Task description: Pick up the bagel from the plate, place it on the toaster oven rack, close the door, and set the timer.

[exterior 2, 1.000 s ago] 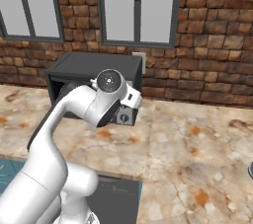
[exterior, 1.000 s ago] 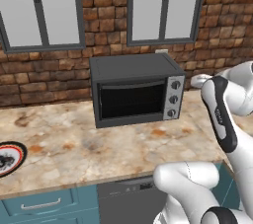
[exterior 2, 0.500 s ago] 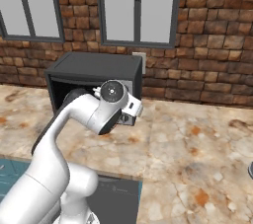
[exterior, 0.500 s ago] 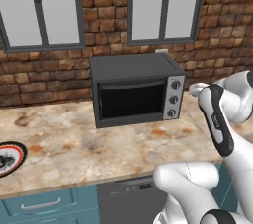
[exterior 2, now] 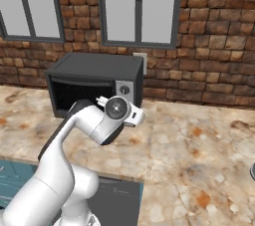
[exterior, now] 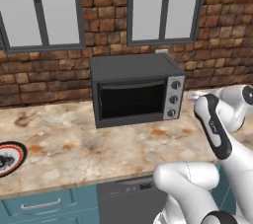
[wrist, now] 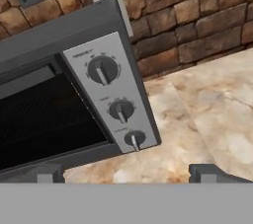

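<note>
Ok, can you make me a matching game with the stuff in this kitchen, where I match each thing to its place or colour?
Things:
1. toaster oven
2. plate
3. knobs
4. wall

Clues:
A. brown bricks
B. far left edge of the counter
C. silver panel on the oven's right side
D. dark grey box below the windows

Pairs: 1-D, 2-B, 3-C, 4-A

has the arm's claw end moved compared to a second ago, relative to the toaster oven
Yes. In the right base view the claw end has dropped from the upper part of the toaster oven's knob panel to its lower part and shifted slightly right, toward the counter.
</note>
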Controlling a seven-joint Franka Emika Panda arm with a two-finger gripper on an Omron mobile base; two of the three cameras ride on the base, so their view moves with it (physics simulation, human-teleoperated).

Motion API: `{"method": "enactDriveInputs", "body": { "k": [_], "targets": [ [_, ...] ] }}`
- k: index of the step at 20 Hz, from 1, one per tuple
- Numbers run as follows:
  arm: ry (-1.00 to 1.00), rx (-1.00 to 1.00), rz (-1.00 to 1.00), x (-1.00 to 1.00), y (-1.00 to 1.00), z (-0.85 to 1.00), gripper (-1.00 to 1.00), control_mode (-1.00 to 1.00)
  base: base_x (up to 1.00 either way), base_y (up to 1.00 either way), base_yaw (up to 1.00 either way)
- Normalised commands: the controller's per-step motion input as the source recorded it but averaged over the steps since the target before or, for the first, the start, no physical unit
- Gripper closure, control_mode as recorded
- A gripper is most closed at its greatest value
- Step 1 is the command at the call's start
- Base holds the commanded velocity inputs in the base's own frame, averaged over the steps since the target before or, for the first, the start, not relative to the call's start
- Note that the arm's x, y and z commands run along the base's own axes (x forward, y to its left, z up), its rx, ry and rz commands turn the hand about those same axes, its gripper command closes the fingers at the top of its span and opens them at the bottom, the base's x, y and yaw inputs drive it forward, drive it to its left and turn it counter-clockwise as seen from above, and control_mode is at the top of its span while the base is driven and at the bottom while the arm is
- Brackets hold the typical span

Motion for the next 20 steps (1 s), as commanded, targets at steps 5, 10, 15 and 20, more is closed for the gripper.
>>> {"method": "enactDriveInputs", "body": {
  "k": [5,10,15,20],
  "targets": [
    [-0.15,0.00,0.04,0.21,0.00,-0.31,-1.00,-1.00,0.00,0.00,0.00],
    [-0.09,0.00,0.03,0.22,0.00,-0.25,-1.00,-1.00,0.00,0.00,0.00],
    [-0.02,0.00,0.00,0.09,0.00,-0.18,-1.00,-1.00,0.00,0.00,0.00],
    [0.00,0.00,0.00,0.10,0.00,-0.24,-1.00,-1.00,0.00,0.00,0.00]
  ]
}}
